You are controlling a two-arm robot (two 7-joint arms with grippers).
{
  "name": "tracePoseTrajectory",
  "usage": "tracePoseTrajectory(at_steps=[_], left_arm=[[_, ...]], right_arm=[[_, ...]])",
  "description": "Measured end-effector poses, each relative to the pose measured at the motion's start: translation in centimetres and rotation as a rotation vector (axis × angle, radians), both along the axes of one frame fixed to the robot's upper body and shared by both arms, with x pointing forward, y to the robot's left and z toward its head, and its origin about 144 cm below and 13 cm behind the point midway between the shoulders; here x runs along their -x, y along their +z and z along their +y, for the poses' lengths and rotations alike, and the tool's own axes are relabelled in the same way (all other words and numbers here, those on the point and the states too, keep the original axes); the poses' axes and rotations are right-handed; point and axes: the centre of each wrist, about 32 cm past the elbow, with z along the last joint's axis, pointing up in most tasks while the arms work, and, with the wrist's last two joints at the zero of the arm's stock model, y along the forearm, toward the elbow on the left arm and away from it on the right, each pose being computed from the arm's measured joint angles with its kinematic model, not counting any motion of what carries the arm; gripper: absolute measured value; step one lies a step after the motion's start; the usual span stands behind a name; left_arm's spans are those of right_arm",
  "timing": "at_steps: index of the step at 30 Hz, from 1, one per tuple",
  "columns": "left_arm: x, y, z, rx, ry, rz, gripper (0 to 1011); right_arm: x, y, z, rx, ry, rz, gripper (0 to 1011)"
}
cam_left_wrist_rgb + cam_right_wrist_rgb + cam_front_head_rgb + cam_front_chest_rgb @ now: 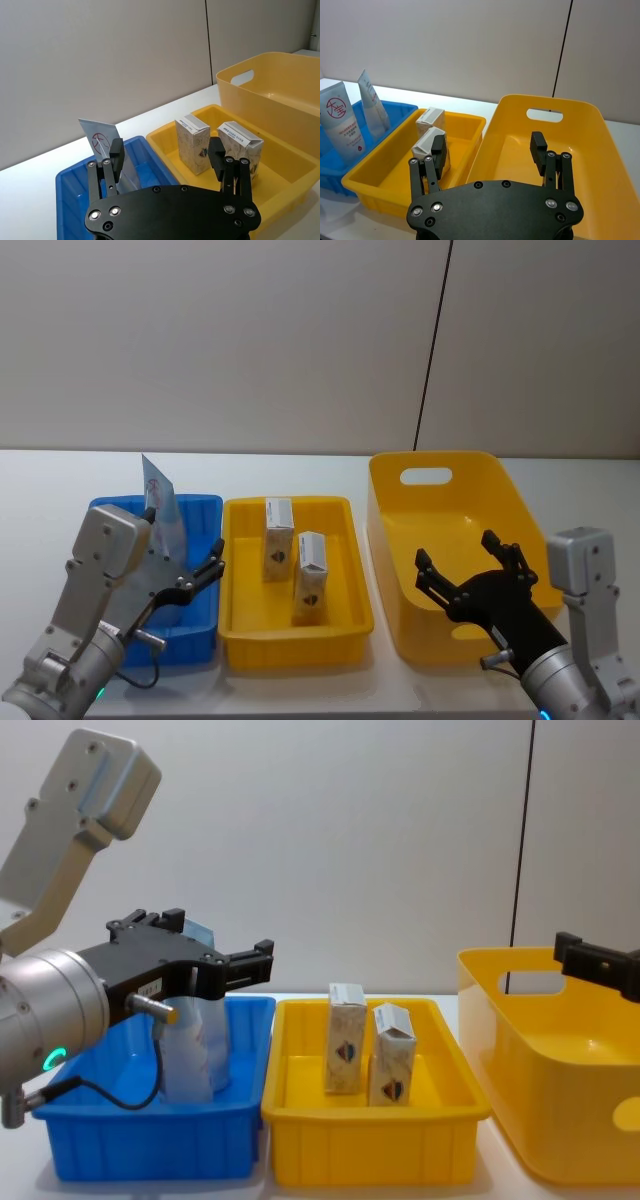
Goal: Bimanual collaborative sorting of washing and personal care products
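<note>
Cream cartons [278,538], two, dark emblem on the face: both upright in the yellow tray [295,652] at mid-bench [40,480], one just behind and beside the other. I cannot tell whether they touch.

Pale blue squeeze tube [165,502]: standing cap-down in the blue bin [205,505], leaning toward the rear wall.

White squeeze tube, red print: same bin, beside the other.

Yellow tub [500,502], handled, on the robot's right: nothing in it that I can see.

Left gripper [166,150]: hanging above the blue bin on its tray side, jaws spread wide, nothing between them, touching nothing. One tube's crimped end stands just beyond one finger.

Right gripper [456,550]: hanging over the tub's middle, jaws likewise wide and empty, clear of the walls.

Step in hand, as I judge it: between picks, each arm over its own container and no item taken. By the way things lie, the cartons share one tray and the tubes the other.

Handling note:
- For a carton, I would take the nearer one first, come straight down, and straddle its narrow faces so that the neighbour is not tipped.
- For a tube, I would close on the firmer lower body, since the flat crimp will likely flex and slip.
</note>
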Motion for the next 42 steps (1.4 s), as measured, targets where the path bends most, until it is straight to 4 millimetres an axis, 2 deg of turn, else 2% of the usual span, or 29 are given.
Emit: tracePoseTrajectory(at_steps=[9, 21, 32, 42], left_arm=[[0.0, 0.0, 0.0, 0.0, 0.0, 0.0, 1002], [0.0, 0.0, 0.0, 0.0, 0.0, 0.0, 1003], [0.0, 0.0, 0.0, 0.0, 0.0, 0.0, 1002], [0.0, 0.0, 0.0, 0.0, 0.0, 0.0, 1002]], right_arm=[[-0.3, 0.1, 0.0, 0.001, 0.002, -0.001, 1003], [-3.3, 1.3, 0.0, 0.012, 0.067, 0.051, 1003], [-5.9, 3.8, 0.8, 0.03, 0.129, 0.157, 1003], [-7.6, 6.1, 2.9, 0.048, 0.176, 0.232, 1003]])
